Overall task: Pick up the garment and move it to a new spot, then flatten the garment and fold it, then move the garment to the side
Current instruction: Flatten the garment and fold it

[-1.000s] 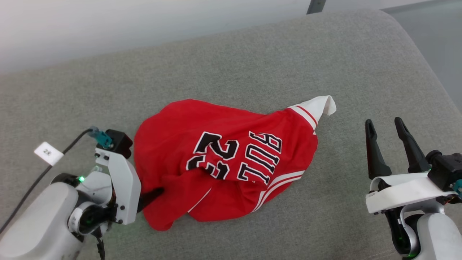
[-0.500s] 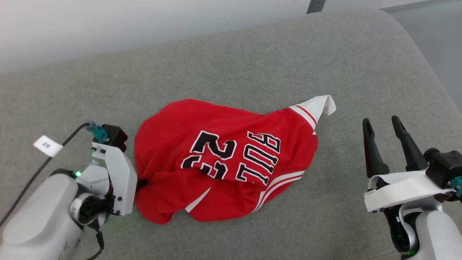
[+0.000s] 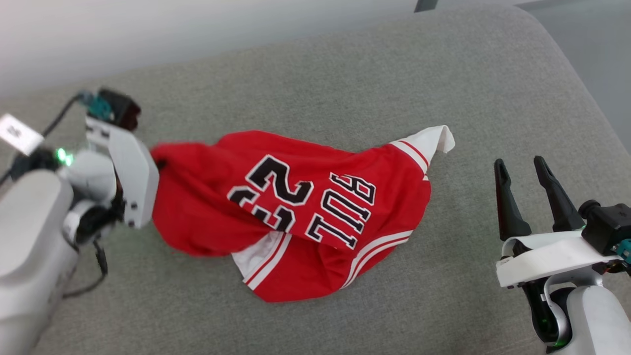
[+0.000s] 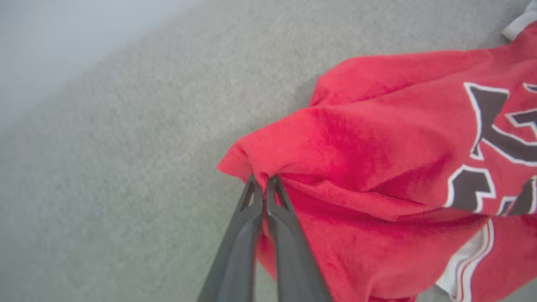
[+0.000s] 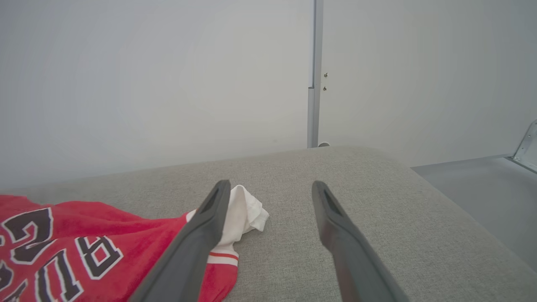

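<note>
Surface: grey woven cushion [image 3: 345, 74], broad, with a rounded far right corner. Room: pale plain wall [image 3: 148, 29] behind it and grey floor [image 3: 609, 54] beyond the right edge. Item: one red jersey [image 3: 296, 207] with black white-outlined "23" and lettering, crumpled, lying across the middle of the cushion. Its white lining [image 3: 438, 138] is turned up at the far right end, and striped trim is folded along the near edge. The left end of the jersey is bunched and drawn up toward the left gripper [image 4: 263, 182]. That gripper's fingers are closed together, pinching a fold of red cloth at their tips. The right gripper [image 3: 519, 167] has its fingers spread wide with nothing between them, over bare cushion at the near right, well apart from the jersey. The left wrist view gives the pinch itself, which the gripper's white housing hides in the head view. The right wrist view adds a vertical metal post [image 5: 312, 84] against the wall and a metal bracket [image 5: 528, 147] at the far right. The head view adds a white tag [image 3: 17, 133] on the black cable [image 3: 59, 113] of the left arm. Open room: bare grey fabric on every side of the jersey, widest toward the far side and the right corner.
</note>
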Available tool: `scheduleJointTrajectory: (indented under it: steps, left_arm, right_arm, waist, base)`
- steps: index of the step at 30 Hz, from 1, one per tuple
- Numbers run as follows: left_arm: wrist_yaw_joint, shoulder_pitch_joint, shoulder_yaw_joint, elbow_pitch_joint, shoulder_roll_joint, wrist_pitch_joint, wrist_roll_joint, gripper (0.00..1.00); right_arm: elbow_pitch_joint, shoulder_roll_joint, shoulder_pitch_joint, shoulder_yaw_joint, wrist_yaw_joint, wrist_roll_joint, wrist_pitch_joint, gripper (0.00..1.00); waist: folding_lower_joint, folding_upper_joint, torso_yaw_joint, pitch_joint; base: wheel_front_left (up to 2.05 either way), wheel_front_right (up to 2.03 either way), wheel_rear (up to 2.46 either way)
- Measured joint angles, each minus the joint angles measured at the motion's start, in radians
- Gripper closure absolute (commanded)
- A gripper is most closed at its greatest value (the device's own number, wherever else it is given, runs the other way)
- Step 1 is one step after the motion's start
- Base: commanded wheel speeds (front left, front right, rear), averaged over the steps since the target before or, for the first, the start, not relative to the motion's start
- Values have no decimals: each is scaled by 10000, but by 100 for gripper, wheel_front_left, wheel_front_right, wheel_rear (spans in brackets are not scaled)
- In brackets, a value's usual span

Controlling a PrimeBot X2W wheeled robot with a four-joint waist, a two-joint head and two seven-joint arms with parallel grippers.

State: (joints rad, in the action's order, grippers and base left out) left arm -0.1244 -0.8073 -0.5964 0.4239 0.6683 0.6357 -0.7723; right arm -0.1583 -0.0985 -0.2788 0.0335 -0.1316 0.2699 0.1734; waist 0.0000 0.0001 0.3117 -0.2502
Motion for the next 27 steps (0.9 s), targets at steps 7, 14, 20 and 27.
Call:
scheduleJointTrajectory:
  steps: [7,14,20,27]
  left_arm:
    - [-35,-1453,-888,518,-8,-2025,1174,100]
    - [-65,-2455,-2422,1473,81,-3570,1570,100]
    - [-65,-2577,-3733,2531,128,-4002,690,100]
    - [-65,-2940,-4702,2974,169,-3622,-802,0]
  right_arm:
    - [-29,81,-221,159,2,17,113,0]
    - [-236,211,-449,431,2,25,219,0]
    - [-468,309,-674,619,2,90,337,0]
    - [-671,357,-784,644,2,119,393,0]
  waist:
    - [0,0,226,-352]
    - [0,0,525,-753]
    - [0,0,783,-1032]
    - [0,0,769,-1083]
  base:
    - [0,0,0]
    - [0,0,0]
    - [0,0,0]
    - [0,0,0]
